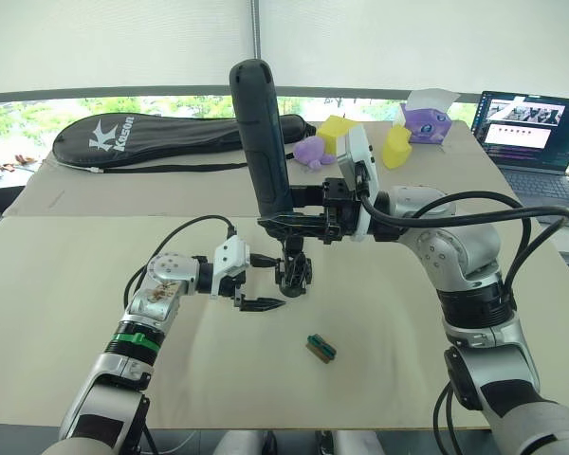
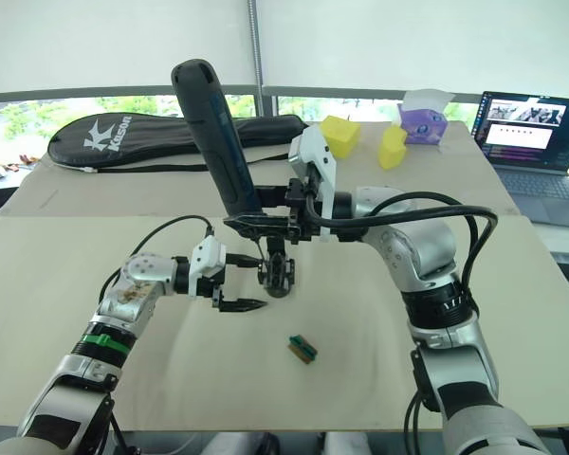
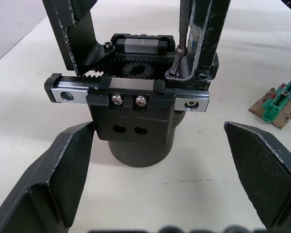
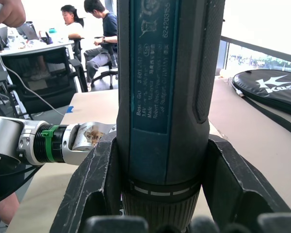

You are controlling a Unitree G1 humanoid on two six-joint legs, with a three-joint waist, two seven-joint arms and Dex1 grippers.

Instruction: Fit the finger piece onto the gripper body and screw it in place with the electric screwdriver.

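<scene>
The right end effector (image 1: 308,220) is clamped around the electric screwdriver (image 1: 262,133), its two fingers (image 4: 94,187) pressed against either side of the thick dark barrel. The tool stands nearly upright, leaning a little toward the robot's left, with its rounded end high above the bench (image 1: 95,275). Its thin metal bit (image 3: 183,29) points straight down and meets a screw on top of the gripper body (image 1: 294,272).

The gripper body stands upright on the bench directly under the screwdriver; from the left wrist its toothed racks, a small gear and two screws on its front face are plain to see. The left end effector (image 1: 262,305) is spread wide open and holds nothing. It sits low over the bench just beside the gripper body, on the robot's left of it, and its fingers (image 3: 53,179) flank the part's base without touching it.

A small green-and-brown block (image 1: 321,348) lies on the bench nearer the robot, apart from both end effectors. Along the far side lie a black racket bag (image 1: 123,139), yellow blocks (image 1: 337,130), a purple toy (image 1: 311,150) and a purple box (image 1: 425,121). An open laptop (image 1: 529,133) sits at the far right. The right wrist view shows seated people (image 4: 94,29) at desks beyond the bench, and a hand (image 4: 7,12) at the edge.
</scene>
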